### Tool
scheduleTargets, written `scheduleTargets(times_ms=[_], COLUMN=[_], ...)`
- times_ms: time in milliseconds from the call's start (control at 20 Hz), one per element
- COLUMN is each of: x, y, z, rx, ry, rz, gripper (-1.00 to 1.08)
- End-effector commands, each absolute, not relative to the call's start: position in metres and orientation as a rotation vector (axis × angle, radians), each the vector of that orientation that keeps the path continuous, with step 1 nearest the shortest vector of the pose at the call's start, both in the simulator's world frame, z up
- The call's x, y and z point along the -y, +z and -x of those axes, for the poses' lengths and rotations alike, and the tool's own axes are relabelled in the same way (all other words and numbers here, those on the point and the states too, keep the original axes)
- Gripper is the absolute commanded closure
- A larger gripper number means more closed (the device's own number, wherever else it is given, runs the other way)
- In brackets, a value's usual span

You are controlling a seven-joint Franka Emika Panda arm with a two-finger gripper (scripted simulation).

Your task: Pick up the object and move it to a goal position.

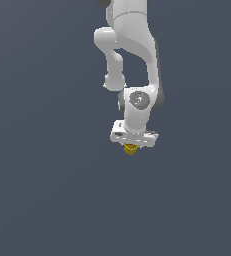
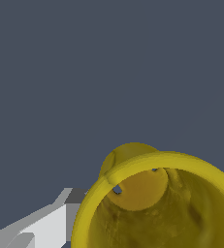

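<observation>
The object (image 1: 130, 149) is a small yellow cup-shaped cylinder with a hollow top. In the exterior view it sits directly under the white hand of my gripper (image 1: 131, 147), and its open rim and body show below the hand. In the wrist view the object (image 2: 157, 203) is very close and fills the lower part of the picture, with its open rim towards the camera. One grey-white finger (image 2: 45, 225) lies against its side; the other finger is hidden. The gripper is shut on the object.
The white arm (image 1: 132, 50) reaches down from the top of the exterior view. Around it there is only a plain dark grey-blue surface (image 1: 47, 190). No other objects or goal marker show.
</observation>
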State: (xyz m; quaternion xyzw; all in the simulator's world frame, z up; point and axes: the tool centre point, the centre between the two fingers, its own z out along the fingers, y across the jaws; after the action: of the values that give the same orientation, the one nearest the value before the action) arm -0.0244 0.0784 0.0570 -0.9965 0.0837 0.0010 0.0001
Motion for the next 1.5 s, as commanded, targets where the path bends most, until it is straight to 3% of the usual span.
scheduleTargets(times_ms=[0, 950, 1450], x=[-0.064, 0.113, 0.161], y=[0.067, 0.184, 0.217], z=[0.019, -0.043, -0.063], rx=[-0.265, -0.265, -0.265], ry=[0.000, 0.000, 0.000], rz=[3.130, 3.129, 3.130], gripper=[1.08, 1.08, 1.08])
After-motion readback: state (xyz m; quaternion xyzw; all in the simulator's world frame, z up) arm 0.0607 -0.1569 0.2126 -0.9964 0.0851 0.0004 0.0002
